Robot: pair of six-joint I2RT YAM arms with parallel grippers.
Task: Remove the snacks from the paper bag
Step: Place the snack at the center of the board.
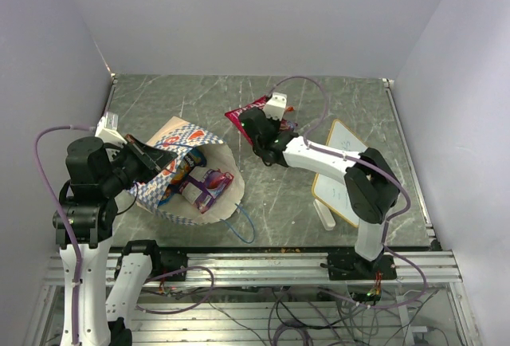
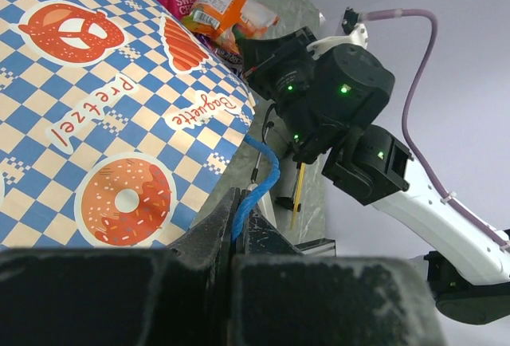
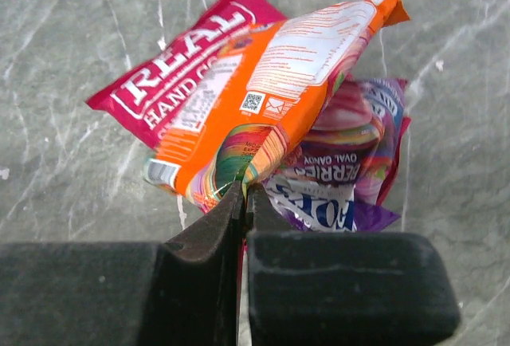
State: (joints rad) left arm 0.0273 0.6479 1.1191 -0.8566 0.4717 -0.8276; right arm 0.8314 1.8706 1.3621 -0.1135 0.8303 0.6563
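Grey-green marbled desk [image 1: 335, 99] boxed in by pale walls [image 1: 255, 11], with a checkered bag [image 1: 179, 135] lying on its side.
The bag's long axis runs roughly left to right, its mouth facing right with packets [image 1: 209, 186] showing inside. The left gripper [image 2: 241, 202] is clamped on its blue handle [image 2: 267, 174]. Right of the bag, the right gripper [image 3: 245, 194] pinches an orange packet [image 3: 295, 67] lying over a red packet [image 3: 167, 83] and a purple packet [image 3: 351, 147].
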